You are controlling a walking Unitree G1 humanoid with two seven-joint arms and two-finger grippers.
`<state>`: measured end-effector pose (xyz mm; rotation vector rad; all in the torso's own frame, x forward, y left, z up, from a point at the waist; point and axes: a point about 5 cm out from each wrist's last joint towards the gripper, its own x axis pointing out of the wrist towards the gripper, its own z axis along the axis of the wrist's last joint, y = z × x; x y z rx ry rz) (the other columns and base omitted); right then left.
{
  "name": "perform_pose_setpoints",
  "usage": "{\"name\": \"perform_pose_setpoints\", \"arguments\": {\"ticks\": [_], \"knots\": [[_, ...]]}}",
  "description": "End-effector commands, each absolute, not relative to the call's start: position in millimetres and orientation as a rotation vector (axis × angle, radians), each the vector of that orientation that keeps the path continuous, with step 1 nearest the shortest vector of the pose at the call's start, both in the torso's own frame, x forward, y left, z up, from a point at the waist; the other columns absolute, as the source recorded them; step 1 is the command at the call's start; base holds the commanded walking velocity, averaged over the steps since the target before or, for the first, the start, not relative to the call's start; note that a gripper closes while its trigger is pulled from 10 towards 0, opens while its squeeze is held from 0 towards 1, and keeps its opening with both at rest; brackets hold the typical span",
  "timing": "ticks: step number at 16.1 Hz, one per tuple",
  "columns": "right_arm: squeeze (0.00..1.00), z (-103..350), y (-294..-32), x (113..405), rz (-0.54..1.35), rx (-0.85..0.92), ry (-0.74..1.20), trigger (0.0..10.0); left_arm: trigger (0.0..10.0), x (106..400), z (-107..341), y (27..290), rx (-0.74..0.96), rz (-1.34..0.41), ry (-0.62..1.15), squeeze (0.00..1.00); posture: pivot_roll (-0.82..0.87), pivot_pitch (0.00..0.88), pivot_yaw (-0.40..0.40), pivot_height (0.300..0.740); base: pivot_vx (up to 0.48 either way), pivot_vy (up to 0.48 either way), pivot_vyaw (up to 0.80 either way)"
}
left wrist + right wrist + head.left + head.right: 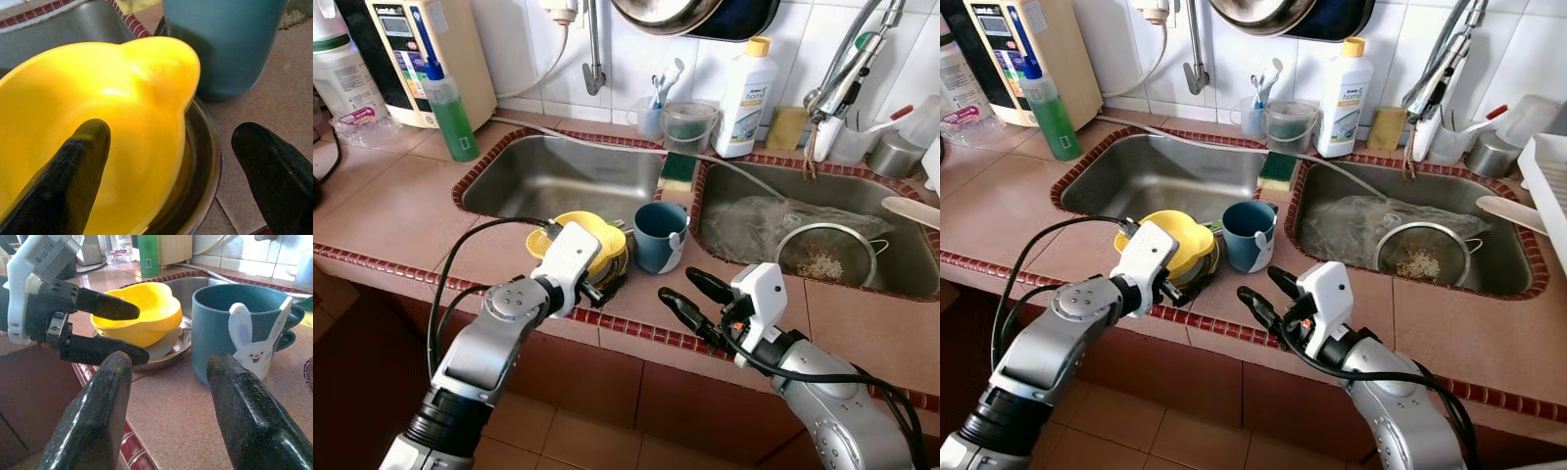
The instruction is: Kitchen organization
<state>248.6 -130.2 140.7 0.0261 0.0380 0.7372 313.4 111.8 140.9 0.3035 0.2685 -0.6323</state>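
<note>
A yellow bowl (613,239) sits in a shallow steel dish (620,266) on the tiled counter, in front of the left sink basin. My left gripper (603,284) is open at the bowl's near rim. One finger (73,171) is inside the bowl and the other (274,171) is outside, past the dish's edge. A blue mug (658,235) with a white rabbit on it (252,350) stands upright just right of the bowl. My right gripper (677,284) is open above the counter's front edge, pointing at the mug from a short way off and holding nothing.
Behind the counter strip lie the left basin (548,176) and the right basin (744,211), which holds a mesh strainer (827,255). A sponge (677,168) sits on the divider. A green soap bottle (450,108) and a white bottle (744,93) stand at the back. A dish rack (1547,186) is at far right.
</note>
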Motion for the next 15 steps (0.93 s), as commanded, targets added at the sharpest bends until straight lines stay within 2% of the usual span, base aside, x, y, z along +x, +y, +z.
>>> {"name": "perform_pose_setpoints", "arguments": {"ticks": [1, 2, 3, 15], "knots": [[0.0, 139.3, -129.3, 248.4, 0.733, 0.026, 0.047, 10.0, 10.0, 317.1, 146.6, 114.8, 0.299, -0.609, 0.258, 0.0, -0.1, 0.039, 0.034, 0.74, 0.0, 0.0, 0.0], [0.0, 139.5, -129.0, 248.7, 0.732, 0.027, 0.046, 10.0, 2.4, 317.5, 147.4, 115.7, 0.295, -0.601, 0.253, 0.0, -0.1, 0.039, 0.034, 0.74, 0.0, 0.0, 0.0], [0.0, 139.8, -128.6, 249.4, 0.732, 0.027, 0.044, 10.0, 0.0, 318.5, 149.3, 117.5, 0.27, -0.589, 0.242, 0.0, -0.1, 0.039, 0.034, 0.74, 0.0, 0.0, 0.0], [0.0, 137.7, -130.2, 249.0, 0.735, 0.023, 0.057, 10.0, 0.0, 314.3, 143.5, 120.0, 0.285, -0.602, 0.277, 0.0, -0.1, 0.042, 0.036, 0.74, 0.0, 0.0, 0.0]]}}
